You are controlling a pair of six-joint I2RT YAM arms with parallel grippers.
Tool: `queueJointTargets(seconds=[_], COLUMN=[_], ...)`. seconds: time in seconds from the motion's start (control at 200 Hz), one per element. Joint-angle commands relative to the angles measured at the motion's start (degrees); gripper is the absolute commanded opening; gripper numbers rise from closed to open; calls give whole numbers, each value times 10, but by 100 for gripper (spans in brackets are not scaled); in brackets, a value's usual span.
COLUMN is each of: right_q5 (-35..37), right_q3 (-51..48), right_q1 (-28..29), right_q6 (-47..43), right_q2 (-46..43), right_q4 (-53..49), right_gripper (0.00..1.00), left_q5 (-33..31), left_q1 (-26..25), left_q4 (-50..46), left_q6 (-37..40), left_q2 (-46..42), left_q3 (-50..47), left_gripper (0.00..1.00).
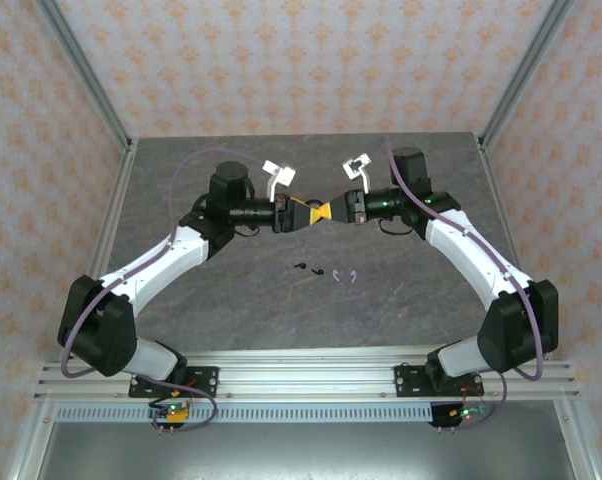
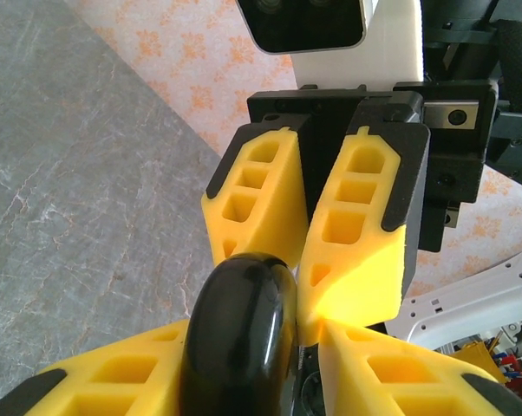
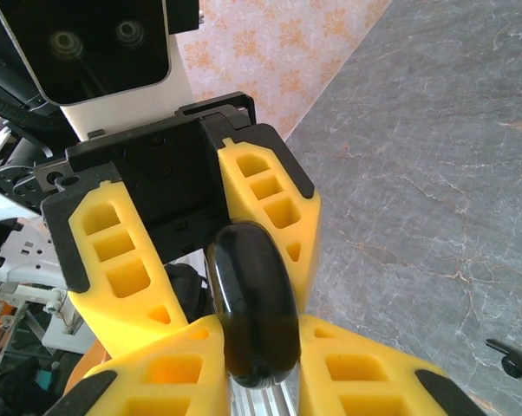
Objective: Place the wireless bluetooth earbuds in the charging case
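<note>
The glossy black charging case (image 3: 252, 312) hangs edge-on in mid-air between both grippers, which meet tip to tip above the table's middle. My right gripper (image 3: 259, 328) is shut on it, both yellow fingers pressing its sides. My left gripper (image 2: 257, 334) is open around the case (image 2: 239, 338): one finger touches it and a gap shows at the other. On the table below lie the wireless bluetooth earbuds, a black pair (image 1: 306, 268) and a pale lavender pair (image 1: 345, 274). One black earbud (image 3: 504, 355) shows in the right wrist view.
The grey stone-patterned table (image 1: 231, 170) is fenced by metal frame posts (image 1: 86, 70) and patterned walls. An aluminium rail (image 1: 301, 380) with both arm bases runs along the near edge.
</note>
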Motion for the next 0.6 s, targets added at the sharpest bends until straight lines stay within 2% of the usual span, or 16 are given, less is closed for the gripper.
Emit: queueJointTargets(seconds=[0.0, 0.16, 0.33, 0.39, 0.475, 0.596], right_q5=[24, 20, 19, 22, 24, 21], right_q3=[-2, -5, -5, -2, 7, 25], right_q1=[-10, -10, -11, -11, -11, -10], right_q6=[9, 8, 2, -6, -26, -57], right_q2=[-14, -14, -15, -18, -21, -21], right_q4=[38, 38, 28, 17, -9, -51], right_gripper=[22, 22, 23, 27, 36, 42], left_q5=[-1, -4, -6, -5, -1, 14], left_q1=[-10, -10, -10, -10, -10, -10], left_q4=[-18, -16, -25, -32, -39, -55], left_q6=[14, 9, 13, 17, 25, 39], left_q2=[6, 13, 17, 16, 15, 14], left_q3=[11, 12, 17, 19, 21, 28], left_gripper=[41, 38, 19, 14, 14, 14])
